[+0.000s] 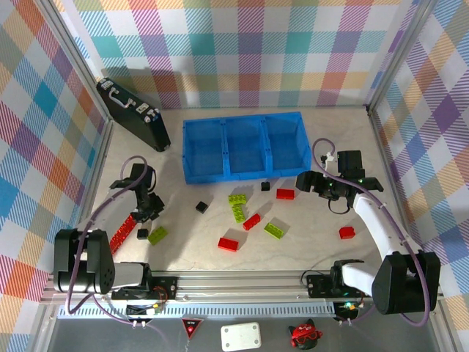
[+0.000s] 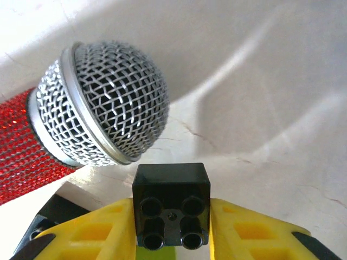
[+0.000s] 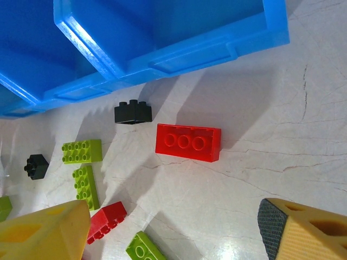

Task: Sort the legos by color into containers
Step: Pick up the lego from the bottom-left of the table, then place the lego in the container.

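Note:
My left gripper point(image 1: 149, 214) is shut on a small black lego point(image 2: 171, 206); the yellow fingers point(image 2: 92, 233) press on both its sides. In the top view another black brick point(image 1: 142, 234) and a lime one point(image 1: 157, 235) lie just near that gripper; I cannot tell whether this black one is the held brick. The blue three-compartment bin point(image 1: 242, 174) stands at the back, its compartments looking empty. Red, lime and black legos are scattered in front of it. My right gripper point(image 3: 173, 233) hangs open over the table near a red brick point(image 3: 188, 142), short of the bin's rim point(image 3: 162, 59).
A red-handled microphone point(image 2: 103, 103) lies right beside the held brick, its handle point(image 1: 123, 233) running toward the left arm. A black briefcase point(image 1: 133, 114) leans at the back left. One red lego point(image 1: 346, 232) sits alone at the right. Plaid walls close in three sides.

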Tool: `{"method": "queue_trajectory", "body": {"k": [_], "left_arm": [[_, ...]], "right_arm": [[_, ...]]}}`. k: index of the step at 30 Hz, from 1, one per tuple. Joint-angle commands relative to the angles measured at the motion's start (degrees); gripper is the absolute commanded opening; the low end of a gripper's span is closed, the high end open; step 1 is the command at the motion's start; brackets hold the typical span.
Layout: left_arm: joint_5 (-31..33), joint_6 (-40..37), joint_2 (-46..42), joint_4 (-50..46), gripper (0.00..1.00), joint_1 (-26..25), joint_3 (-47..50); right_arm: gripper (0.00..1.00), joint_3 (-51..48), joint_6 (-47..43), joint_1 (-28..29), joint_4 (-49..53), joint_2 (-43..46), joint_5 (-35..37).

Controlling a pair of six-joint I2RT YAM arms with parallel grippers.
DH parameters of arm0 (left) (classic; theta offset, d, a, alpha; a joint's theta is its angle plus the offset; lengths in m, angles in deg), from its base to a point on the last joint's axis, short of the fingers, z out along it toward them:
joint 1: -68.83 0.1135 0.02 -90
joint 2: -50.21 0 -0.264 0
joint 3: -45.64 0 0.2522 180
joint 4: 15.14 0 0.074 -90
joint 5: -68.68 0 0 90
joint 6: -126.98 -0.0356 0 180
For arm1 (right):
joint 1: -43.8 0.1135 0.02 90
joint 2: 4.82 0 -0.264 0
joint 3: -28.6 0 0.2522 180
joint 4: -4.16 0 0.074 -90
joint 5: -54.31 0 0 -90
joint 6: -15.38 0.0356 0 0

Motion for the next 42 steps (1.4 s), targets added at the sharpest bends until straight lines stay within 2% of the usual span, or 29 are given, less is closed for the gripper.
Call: {"method": "queue_trajectory", "body": {"k": [1,8,13,26,35,42], "left_arm": [[-1.52,-1.85,-2.62,-5.28,0.35,0.24,-4.48],[-1.61,-3.27,-2.25,-10.5,0.35,-2.06,-14.52],[-1.25,-3.5,0.84,-11.87,0.35,-5.53,-21.89],[3.45,-5.18,19.45,-13.82,0.35,-19.16,-44.65],[1.49,-7.2,30.7,-14.06,0.35,-22.34,-53.51],[-2.09,-10.05,38.87,-13.24,0.35,-22.87,-56.15]], "right_arm": [[0.82,1.39,-0.02,0.26,1.52,1.13,-0.46],[0.82,1.98,-0.14,0.33,2.66,1.55,-0.64],[0.82,2.41,-0.19,0.26,3.64,2.23,-0.38],[0.81,3.13,-0.27,0.34,4.86,2.3,-0.29],[0.81,3.76,-1.31,0.36,6.13,2.05,0.54],[0.81,4.25,-1.51,0.37,6.57,1.4,0.33]]}}
